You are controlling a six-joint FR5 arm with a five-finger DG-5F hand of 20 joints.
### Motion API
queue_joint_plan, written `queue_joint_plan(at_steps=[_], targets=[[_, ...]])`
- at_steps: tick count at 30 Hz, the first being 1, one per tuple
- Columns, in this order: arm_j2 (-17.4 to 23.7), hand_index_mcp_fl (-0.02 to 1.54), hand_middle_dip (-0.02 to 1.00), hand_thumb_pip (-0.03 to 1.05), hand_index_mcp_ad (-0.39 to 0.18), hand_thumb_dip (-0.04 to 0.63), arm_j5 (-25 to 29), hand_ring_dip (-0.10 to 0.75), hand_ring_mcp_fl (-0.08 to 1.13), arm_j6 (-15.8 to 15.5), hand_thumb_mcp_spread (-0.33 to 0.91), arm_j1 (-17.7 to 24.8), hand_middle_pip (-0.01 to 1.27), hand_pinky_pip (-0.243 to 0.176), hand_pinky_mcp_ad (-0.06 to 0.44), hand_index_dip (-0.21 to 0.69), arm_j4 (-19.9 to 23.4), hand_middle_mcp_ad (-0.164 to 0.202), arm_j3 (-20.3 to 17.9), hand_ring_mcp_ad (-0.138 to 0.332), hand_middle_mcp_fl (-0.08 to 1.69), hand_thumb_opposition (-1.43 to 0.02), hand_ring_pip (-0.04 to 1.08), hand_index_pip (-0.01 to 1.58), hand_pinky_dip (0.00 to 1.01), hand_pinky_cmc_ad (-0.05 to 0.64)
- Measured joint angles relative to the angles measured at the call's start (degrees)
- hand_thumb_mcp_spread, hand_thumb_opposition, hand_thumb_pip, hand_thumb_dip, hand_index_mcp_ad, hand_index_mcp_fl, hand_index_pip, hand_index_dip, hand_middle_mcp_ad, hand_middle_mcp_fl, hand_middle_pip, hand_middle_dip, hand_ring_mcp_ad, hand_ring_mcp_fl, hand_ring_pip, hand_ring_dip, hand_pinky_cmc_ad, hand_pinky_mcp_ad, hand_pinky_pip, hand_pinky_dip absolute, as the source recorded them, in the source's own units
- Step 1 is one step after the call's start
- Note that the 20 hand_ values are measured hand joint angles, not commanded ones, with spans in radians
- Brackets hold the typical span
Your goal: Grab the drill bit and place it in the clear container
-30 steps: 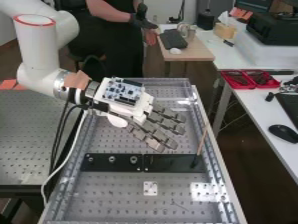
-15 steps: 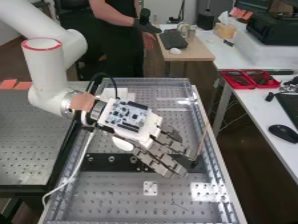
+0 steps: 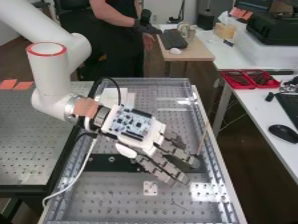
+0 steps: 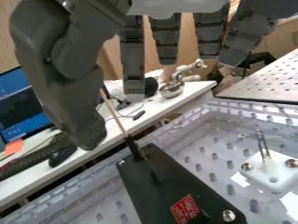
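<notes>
Hand: The robot's hand [image 3: 143, 142] is out over the table [image 3: 126, 202], palm side down as far as the high view lets on. Nothing in its grasp.
Fingers: Only partly open, the fingers [image 3: 174, 173] partly curled and a bit spread, with the thumb [image 4: 66, 95] well off from them.
Drill bit: That'd be the thin upright rod, by the looks of it. The drill bit [image 4: 117, 119] stands with its dark lower end at the black strip [image 3: 123, 165], brownish shaft poking up. It's near the fingertips; can't tell if anything's touching.
Strip: Lies flat across the table, round metal fittings on it.
White block: The little white block [image 3: 151, 188] sits apart from the strip, with a thin metal piece sticking up from it.
Clear container: There's clear plastic [image 3: 174, 81] at the table's far end, but honestly can't tell where a container starts or stops.
</notes>
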Motion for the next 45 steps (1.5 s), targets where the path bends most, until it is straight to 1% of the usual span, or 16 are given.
queue_joint_plan(at_steps=[2,5,7,15,16,18,20,22,24,27,33,35,38,40,42,45], targets=[[-0.08,0.00,0.08,0.67,0.000,0.253,-0.22,-0.024,0.01,-0.25,0.33,-0.11,0.13,-0.124,0.232,0.126,-0.08,0.138,0.04,0.279,0.00,-0.89,0.07,0.88,0.18,0.328],[-0.11,0.01,0.08,0.67,0.000,0.253,-0.01,-0.024,0.01,-0.52,0.34,-0.10,0.13,-0.124,0.229,0.126,0.22,0.138,-0.03,0.278,0.00,-0.89,0.07,0.82,0.18,0.328],[-0.16,0.00,0.08,0.67,0.002,0.253,0.32,-0.024,0.01,-0.85,0.34,-0.08,0.13,-0.124,0.232,0.126,0.33,0.129,-0.02,0.278,0.00,-0.89,0.07,0.80,0.18,0.328],[-0.61,0.02,0.08,0.65,-0.005,0.253,-0.25,-0.024,0.01,-2.93,0.33,0.11,0.13,-0.124,0.232,0.126,-0.50,0.131,0.90,0.278,0.00,-0.89,0.07,0.76,0.18,0.328],[-0.73,0.02,0.08,0.65,-0.007,0.253,-0.72,-0.024,0.01,-3.06,0.34,0.10,0.13,-0.124,0.229,0.126,-1.50,0.131,1.35,0.279,0.00,-0.89,0.07,0.72,0.18,0.332],[-0.99,0.02,0.08,0.59,-0.023,0.251,-1.47,-0.024,0.01,-3.14,0.33,0.07,0.13,-0.124,0.229,0.126,-3.46,0.133,2.18,0.283,0.00,-0.89,0.07,0.51,0.16,0.332],[-1.25,0.01,0.08,0.57,-0.023,0.253,-2.10,-0.024,0.01,-3.14,0.34,0.01,0.13,-0.124,0.230,0.126,-5.35,0.133,3.11,0.283,0.00,-0.89,0.07,0.30,0.16,0.332],[-1.32,0.01,0.08,0.56,-0.023,0.253,-2.47,-0.024,0.01,-3.11,0.34,0.01,0.13,-0.126,0.230,0.120,-6.12,0.133,3.48,0.283,0.00,-0.89,0.07,0.26,0.16,0.328],[-1.31,0.00,0.08,0.52,-0.038,0.250,-2.31,-0.024,0.01,-2.91,0.33,0.02,0.12,-0.126,0.232,0.054,-6.21,0.133,3.50,0.283,0.00,-0.89,0.06,0.20,0.16,0.351],[-1.11,0.00,0.08,0.51,-0.038,0.239,-1.99,-0.024,0.01,-2.78,0.33,-0.02,0.12,-0.126,0.229,-0.012,-6.20,0.133,3.34,0.283,0.00,-0.89,0.06,0.10,0.16,0.363],[-0.48,0.01,0.08,0.49,-0.038,0.225,-1.75,-0.024,0.01,-2.86,0.34,-0.15,0.12,-0.126,0.229,-0.117,-5.10,0.133,2.42,0.283,0.00,-0.89,0.06,0.08,0.16,0.396],[-0.20,0.01,0.08,0.49,-0.038,0.223,-1.08,-0.024,0.01,-2.85,0.33,-0.18,0.12,-0.126,0.232,-0.119,-3.89,0.133,1.87,0.283,0.00,-0.88,0.06,0.08,0.16,0.396],[-0.05,0.02,0.08,0.49,-0.038,0.227,-0.71,-0.024,0.01,-2.82,0.33,-0.20,0.12,-0.126,0.229,-0.101,-3.42,0.129,1.64,0.283,0.00,-0.86,0.06,0.08,0.16,0.396],[-0.02,0.04,0.08,0.49,-0.038,0.227,-0.90,-0.024,0.01,-2.91,0.33,-0.24,0.12,-0.126,0.229,-0.063,-3.20,0.133,1.58,0.283,0.00,-0.87,0.06,0.09,0.16,0.396],[0.03,0.04,0.08,0.53,-0.040,0.220,-1.15,-0.024,0.01,-3.06,0.33,-0.25,0.12,-0.126,0.230,-0.042,-2.94,0.129,1.56,0.279,0.00,-0.83,0.06,0.15,0.16,0.396],[0.05,0.04,0.08,0.54,-0.037,0.225,-0.96,-0.024,0.01,-3.03,0.33,-0.30,0.12,-0.126,0.230,-0.002,-2.94,0.133,1.60,0.283,0.00,-0.84,0.06,0.23,0.16,0.396]])
